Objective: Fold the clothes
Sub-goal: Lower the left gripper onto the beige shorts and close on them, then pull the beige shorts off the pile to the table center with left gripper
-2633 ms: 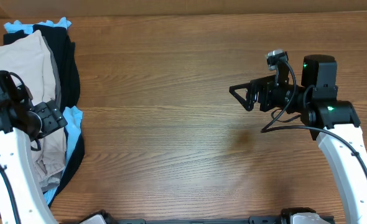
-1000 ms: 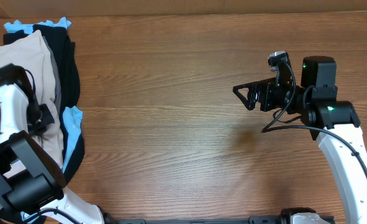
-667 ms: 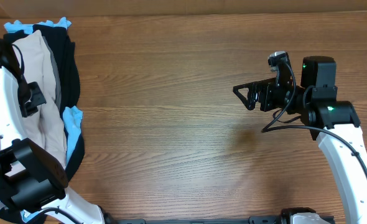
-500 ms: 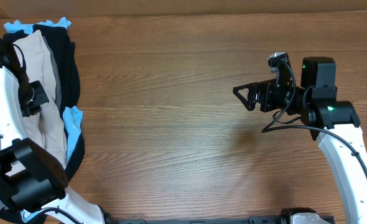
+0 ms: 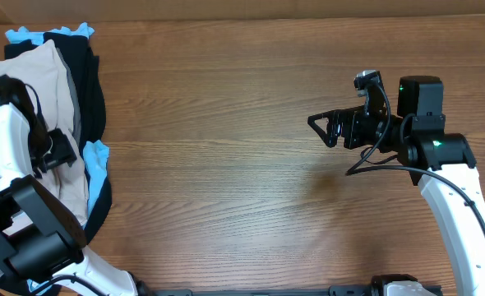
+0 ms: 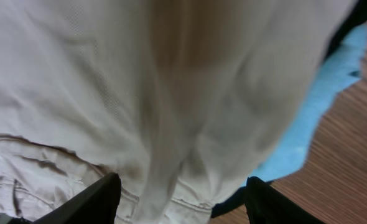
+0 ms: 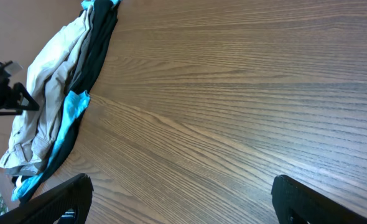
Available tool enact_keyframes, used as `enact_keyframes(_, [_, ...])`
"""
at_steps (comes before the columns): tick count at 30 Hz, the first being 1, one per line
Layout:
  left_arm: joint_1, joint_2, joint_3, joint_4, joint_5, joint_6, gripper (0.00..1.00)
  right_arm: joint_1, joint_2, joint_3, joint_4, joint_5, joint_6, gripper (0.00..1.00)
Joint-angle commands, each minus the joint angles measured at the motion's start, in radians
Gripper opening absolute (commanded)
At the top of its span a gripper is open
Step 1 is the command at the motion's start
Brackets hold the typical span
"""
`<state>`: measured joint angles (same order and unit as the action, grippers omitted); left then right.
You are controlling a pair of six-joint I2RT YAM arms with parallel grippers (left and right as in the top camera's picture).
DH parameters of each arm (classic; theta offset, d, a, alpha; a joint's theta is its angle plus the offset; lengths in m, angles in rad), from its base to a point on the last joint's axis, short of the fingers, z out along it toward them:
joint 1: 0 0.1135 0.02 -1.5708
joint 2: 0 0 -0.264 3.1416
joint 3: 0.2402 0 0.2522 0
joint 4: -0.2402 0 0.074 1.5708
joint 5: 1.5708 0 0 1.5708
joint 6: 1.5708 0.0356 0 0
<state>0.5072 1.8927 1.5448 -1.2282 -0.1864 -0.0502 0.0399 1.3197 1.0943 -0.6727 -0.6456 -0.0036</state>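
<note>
Left gripper [image 6: 183,202] hangs close over the shorts [image 6: 140,93], fingers apart, with nothing between them. The shorts lie at the left edge of the table [image 5: 226,164], near the far corner, on top of black clothes [image 5: 90,90] and blue clothes [image 5: 99,156]. It should probably pinch only the beige cloth by one edge, not the clothes under it. Right gripper [image 7: 182,196] is wide apart too and holds nothing.
</note>
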Motion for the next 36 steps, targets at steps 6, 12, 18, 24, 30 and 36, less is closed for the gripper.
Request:
enact_keyframes(6, [0.011, -0.002, -0.029, 0.037, 0.008, -0.018, 0.18, 0.004, -0.001, 0.026, 0.004, 0.01, 0.0, 0.95])
enact_keyframes(12, [0.011, -0.002, -0.03, 0.048, 0.008, -0.019, 0.04, 0.004, -0.001, 0.026, 0.004, 0.01, 0.0, 0.95])
enact_keyframes(18, [-0.006, -0.002, 0.019, 0.012, 0.108, -0.024, 0.04, 0.004, -0.001, 0.026, 0.005, 0.01, -0.001, 0.95])
enact_keyframes(24, [-0.136, -0.01, 0.321, -0.156, 0.287, -0.025, 0.04, 0.004, -0.001, 0.026, 0.008, 0.01, 0.0, 0.89])
enact_keyframes(30, [-0.402, -0.01, 0.592, -0.187, 0.428, -0.027, 0.04, -0.037, -0.012, 0.031, 0.008, 0.017, 0.061, 0.79])
enact_keyframes(36, [-0.731, 0.032, 0.603, 0.023, 0.448, -0.095, 0.04, -0.192, -0.088, 0.039, -0.061, 0.016, 0.129, 0.79])
